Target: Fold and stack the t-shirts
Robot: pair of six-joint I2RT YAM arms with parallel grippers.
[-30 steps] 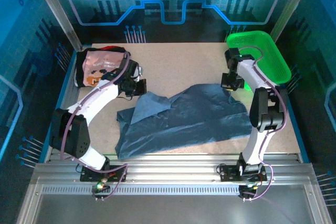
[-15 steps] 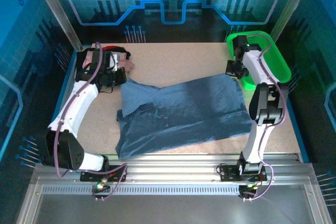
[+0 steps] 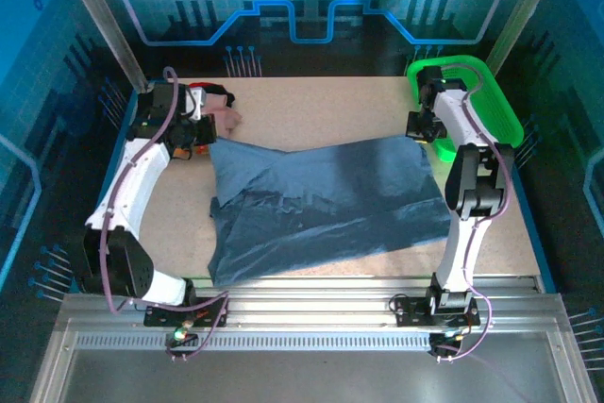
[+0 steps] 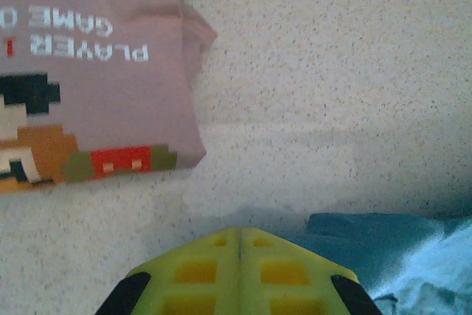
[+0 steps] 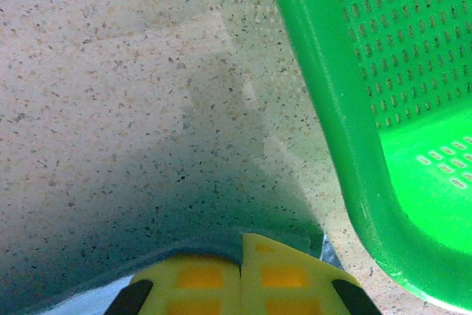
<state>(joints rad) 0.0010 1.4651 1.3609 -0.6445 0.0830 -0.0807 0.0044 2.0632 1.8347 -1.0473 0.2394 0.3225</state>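
Cloth spread flat left of the basket (image 3: pixel 493 109): the blue shirt (image 3: pixel 326 200). My left gripper (image 3: pixel 193 139) and right gripper (image 3: pixel 422 129) each clench 1 far corner, the right just beside the basket. Step: flattening. Next, I judge: release, then regrip an edge for fold 1. Well left of the basket lies the pink shirt (image 4: pixel 96 71).

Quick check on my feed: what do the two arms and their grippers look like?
Both arms have white links and black joint housings, the left arm and the right arm alike, each trailed by a thin purple cable. The left gripper and right gripper have yellow-green fingers with square recessed grids and black side edges.
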